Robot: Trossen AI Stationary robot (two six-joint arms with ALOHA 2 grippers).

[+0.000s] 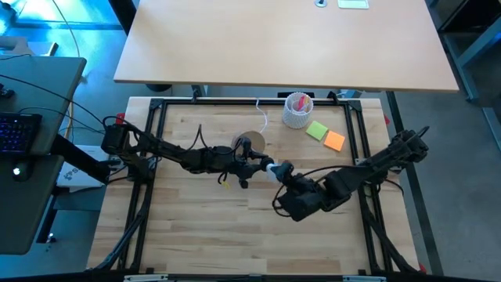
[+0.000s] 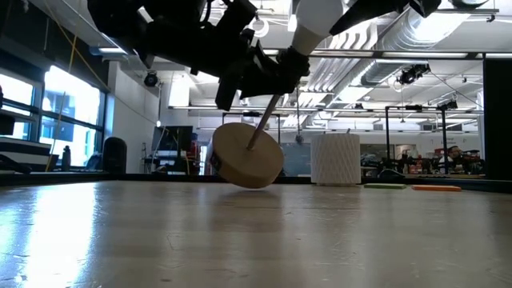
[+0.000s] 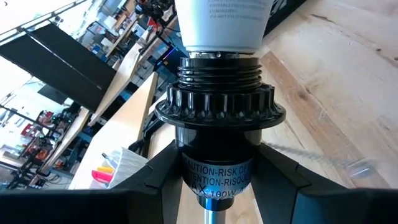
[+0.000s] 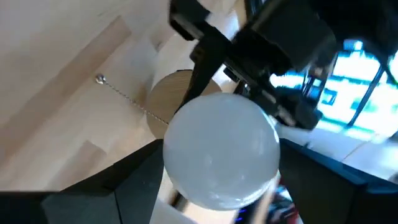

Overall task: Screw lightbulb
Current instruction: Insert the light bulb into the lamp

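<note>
The lamp stand is a round wooden disc with a thin metal rod up to a black socket. It is tipped over at the table's middle. The white lightbulb sits with its narrow end in the socket's mouth. My left gripper is shut on the socket. My right gripper is shut on the bulb. In the low view the disc is tilted; whether its lower rim touches the table, I cannot tell. A pull chain hangs from the socket. My left gripper pinches the socket's smooth lower barrel, below its ribbed collar, between its two fingers. The fingers come from the table's left and point across the socket. The socket is held tilted, above the table. My right gripper pinches the bulb's round white globe between its two fingers. It comes from the table's right, facing the left gripper. The bulb is clear of the table, its narrow end in the socket.
A white perforated cup with pink contents stands at the back; it also shows in the low view. A green note and an orange note lie beside it. Black frame rails border the table.
</note>
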